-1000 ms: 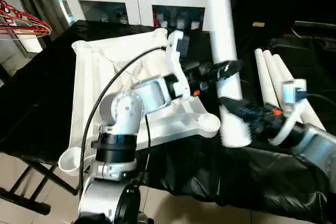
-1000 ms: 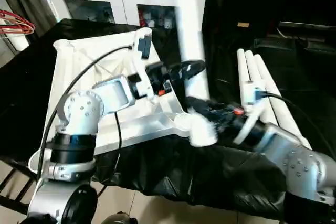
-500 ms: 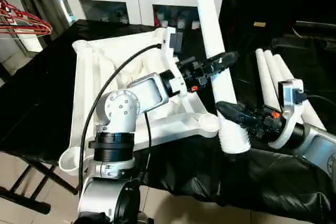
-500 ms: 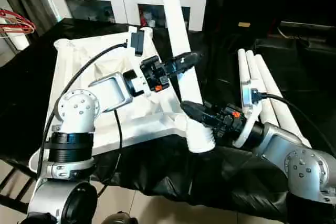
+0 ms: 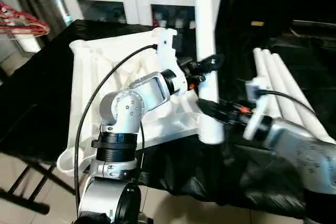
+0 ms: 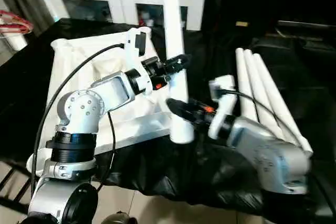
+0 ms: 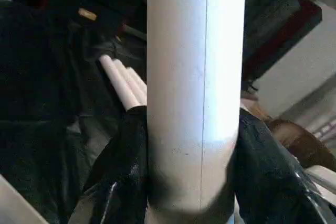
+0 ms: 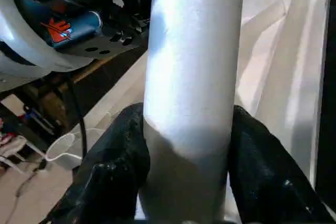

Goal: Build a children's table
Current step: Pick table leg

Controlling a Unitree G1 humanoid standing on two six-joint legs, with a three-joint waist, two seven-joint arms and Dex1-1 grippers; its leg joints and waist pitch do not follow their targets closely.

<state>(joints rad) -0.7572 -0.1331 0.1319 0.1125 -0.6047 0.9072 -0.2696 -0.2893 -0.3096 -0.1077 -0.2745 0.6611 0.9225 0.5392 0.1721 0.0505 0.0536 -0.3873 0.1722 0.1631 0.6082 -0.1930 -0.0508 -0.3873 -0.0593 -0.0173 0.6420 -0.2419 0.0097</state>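
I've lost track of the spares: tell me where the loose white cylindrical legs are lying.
The three loose white cylindrical legs lie side by side on the black cloth, on the robot's right, beyond its right gripper.

I grip one upright white leg (image 5: 206,51) with my left gripper (image 5: 206,65) above my right gripper (image 5: 210,109). Its flared end hangs at the tabletop's (image 5: 105,72) near corner. Three more legs (image 5: 283,90) lie together on the black cloth (image 5: 42,87).

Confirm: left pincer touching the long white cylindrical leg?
Touching. In the left wrist view both black fingers press against the long white cylindrical leg, one on each side.
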